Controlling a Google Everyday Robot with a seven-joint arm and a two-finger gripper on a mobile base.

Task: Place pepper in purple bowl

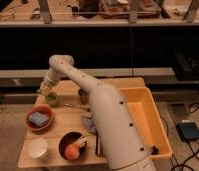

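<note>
My gripper [45, 88] hangs at the table's far left edge, just left of and above a round pale-green cup [51, 98]. A small light-green bit [40, 92] shows at the gripper's tip; it may be the pepper, and I cannot tell whether it is held. The purple bowl [64, 139] is dark, nearly black, and stands at the front of the table. It holds an orange round fruit [71, 151] and a pale item. My arm [113, 125] crosses the table's middle.
An orange bowl [32, 125] holding a blue sponge [39, 118] stands at the left. A white cup [38, 148] stands at the front left, a small dark cup [83, 95] at the back, and a grey cloth [88, 123] by the arm. A yellow tray [148, 112] fills the right.
</note>
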